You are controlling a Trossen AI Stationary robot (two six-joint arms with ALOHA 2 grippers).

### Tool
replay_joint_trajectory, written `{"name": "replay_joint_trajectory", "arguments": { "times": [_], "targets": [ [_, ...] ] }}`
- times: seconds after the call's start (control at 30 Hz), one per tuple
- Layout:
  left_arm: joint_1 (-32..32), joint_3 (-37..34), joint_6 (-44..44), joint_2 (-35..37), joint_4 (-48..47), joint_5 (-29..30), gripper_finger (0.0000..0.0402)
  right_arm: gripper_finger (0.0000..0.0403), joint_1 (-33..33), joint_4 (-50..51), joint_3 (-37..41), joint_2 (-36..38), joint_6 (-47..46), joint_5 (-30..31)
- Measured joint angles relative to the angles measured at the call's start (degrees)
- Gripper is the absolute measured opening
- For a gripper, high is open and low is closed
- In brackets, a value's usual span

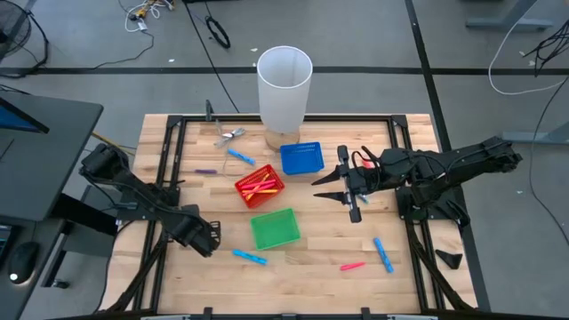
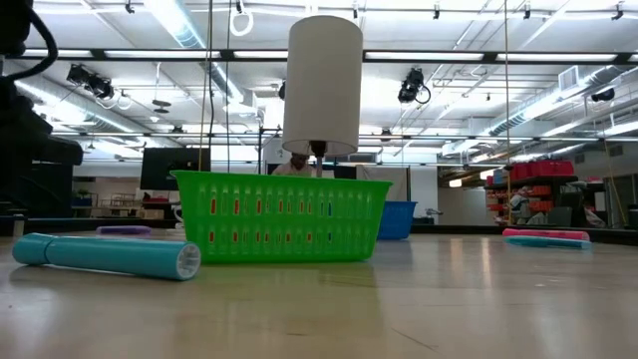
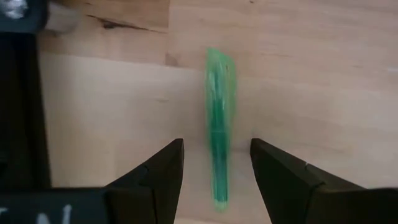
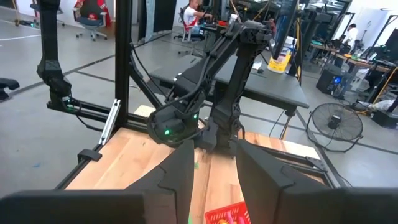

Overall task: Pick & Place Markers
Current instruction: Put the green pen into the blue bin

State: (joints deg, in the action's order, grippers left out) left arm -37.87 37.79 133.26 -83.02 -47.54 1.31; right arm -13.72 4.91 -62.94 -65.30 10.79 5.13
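My left gripper (image 1: 203, 238) is low over the table's near-left part and open. In its wrist view the fingers (image 3: 214, 171) stand on either side of a green marker (image 3: 217, 124) that lies flat on the wood, with a gap on each side. The arm hides that marker in the high view. My right gripper (image 1: 322, 188) is open and raised, pointing toward the table's left, just right of the red basket (image 1: 260, 187), which holds pink and yellow markers. Loose markers lie flat: light blue (image 1: 250, 257), light blue (image 1: 240, 156), purple (image 1: 205, 171), pink (image 1: 352, 265), blue (image 1: 383, 254).
A green basket (image 1: 274, 228) sits near the table's middle and a blue basket (image 1: 300, 158) farther back. A tall white cylinder (image 1: 284, 89) stands at the far edge, with a silvery clip (image 1: 229, 135) to its left. A black frame runs along the table's edges.
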Motion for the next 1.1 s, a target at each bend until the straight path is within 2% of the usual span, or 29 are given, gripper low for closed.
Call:
{"name": "replay_joint_trajectory", "arguments": {
  "times": [0.23, 0.33, 0.63, 0.9, 1.1],
  "targets": [
    [-0.02, -0.91, -2.21, 0.16, 1.38, 1.34, 0.0191, 0.0123, 0.00, -0.18, 0.00, 0.00, -1.73, 0.02],
    [0.00, -0.97, -3.13, 0.14, 2.10, 1.65, 0.0176, 0.0123, 0.01, -0.36, -0.02, -0.24, -1.74, 0.02],
    [0.09, -0.99, -4.09, 0.05, 3.95, 2.33, 0.0039, 0.0123, 0.00, -1.18, -0.02, -0.26, -1.73, 0.02],
    [0.09, -0.95, -4.54, 0.04, 4.14, 2.31, 0.0034, 0.0123, 0.01, -1.47, -0.02, -0.26, -1.73, 0.02],
    [0.15, 1.87, -5.45, 2.51, 3.42, 3.90, 0.0034, 0.0123, 0.02, -1.48, -0.02, -0.26, -1.73, 0.02]
  ]
}}
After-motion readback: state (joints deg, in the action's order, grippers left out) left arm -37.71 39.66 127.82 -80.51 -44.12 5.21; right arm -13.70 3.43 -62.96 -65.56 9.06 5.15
